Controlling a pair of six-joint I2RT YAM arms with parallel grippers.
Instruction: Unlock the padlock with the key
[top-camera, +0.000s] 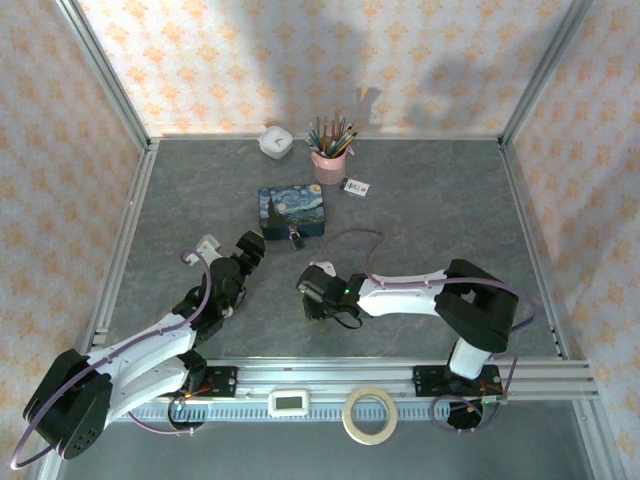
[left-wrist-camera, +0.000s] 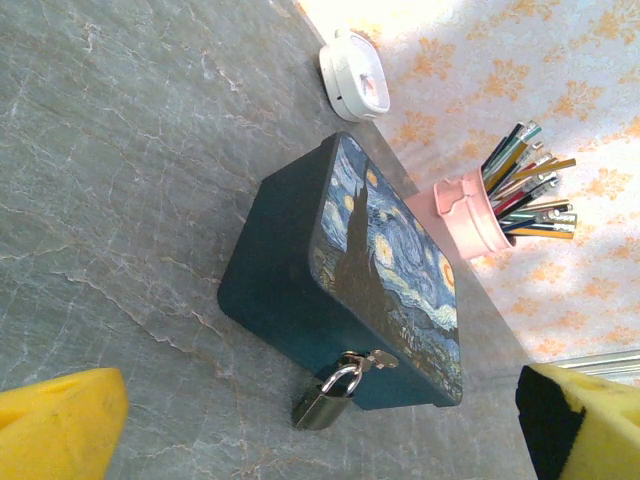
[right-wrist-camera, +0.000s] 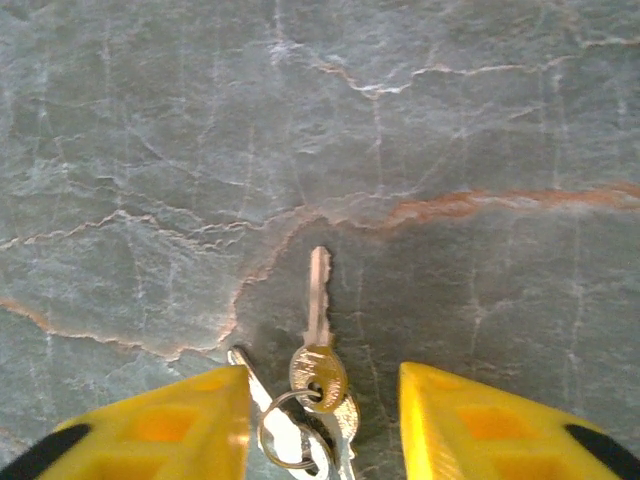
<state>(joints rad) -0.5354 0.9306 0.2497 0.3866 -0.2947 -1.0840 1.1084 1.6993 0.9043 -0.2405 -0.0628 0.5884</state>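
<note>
**Under the right pincer: key lying flat, bad-grab risk**

Right pincer (right-wrist-camera: 320, 390) is hanging partly open and holding nothing. It's straddling the head of the key (right-wrist-camera: 318, 290), which is lying flat on the table (right-wrist-camera: 150, 150) with its blade pointing away. The ring (right-wrist-camera: 285, 440) and spare keys are bunching at the head, so closing fingers are risking a grab on those, or skidding off thin metal. Left pincer (top-camera: 250, 245) is gaping, empty, facing the padlock (left-wrist-camera: 325, 400) hanging on the blue tin (left-wrist-camera: 290, 290). Keyhole isn't showing, and the frame edge is cutting off the ring.

Silv. padlock (left-wrist-camera: 325, 401) — blue swirly tin (left-wrist-camera: 272, 268)
</note>
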